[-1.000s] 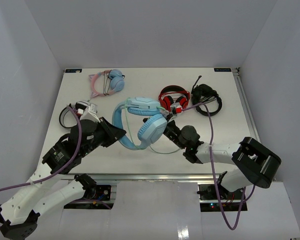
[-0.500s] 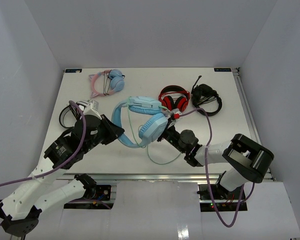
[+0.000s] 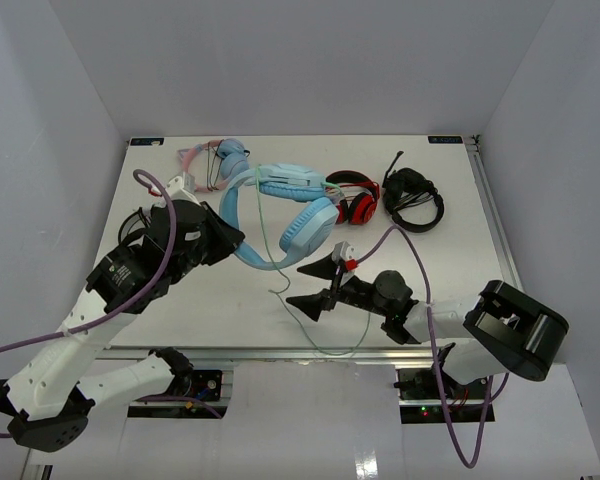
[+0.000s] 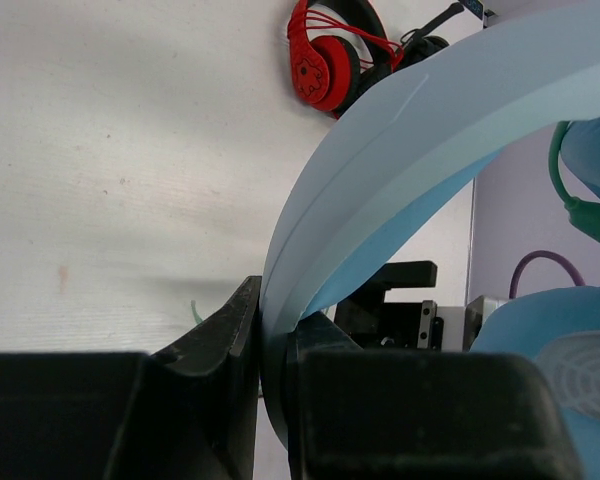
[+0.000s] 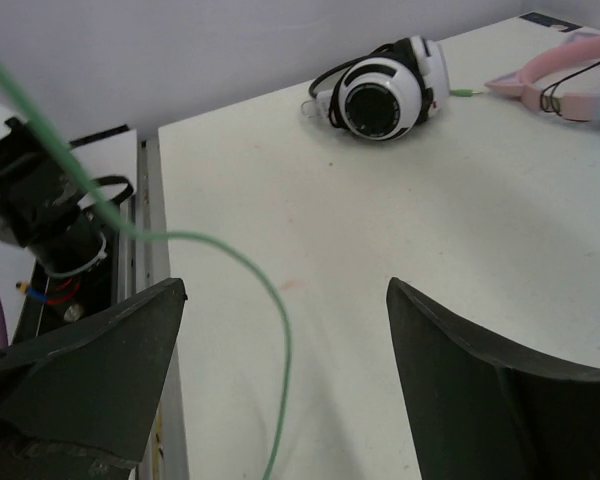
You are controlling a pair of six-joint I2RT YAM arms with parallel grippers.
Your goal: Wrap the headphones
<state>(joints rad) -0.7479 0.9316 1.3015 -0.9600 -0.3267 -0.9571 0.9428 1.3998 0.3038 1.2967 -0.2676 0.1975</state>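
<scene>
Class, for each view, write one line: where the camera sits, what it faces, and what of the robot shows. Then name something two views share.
Top external: above and behind the arms, looking down on the table; both arms show, left gripper and right gripper.
Left wrist: on the left arm, looking along its gripper, shut on the headphones.
Right wrist: low over the table, facing the robot's left; its open gripper straddles the cable.
Shared: the red headphones, in top external and left wrist.

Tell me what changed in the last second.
The left gripper, still clamped on the headband, carried the headphones toward the far edge. The right gripper backed away from them and now stands open, the cable loose between its fingers. The red pair stayed put.
</scene>
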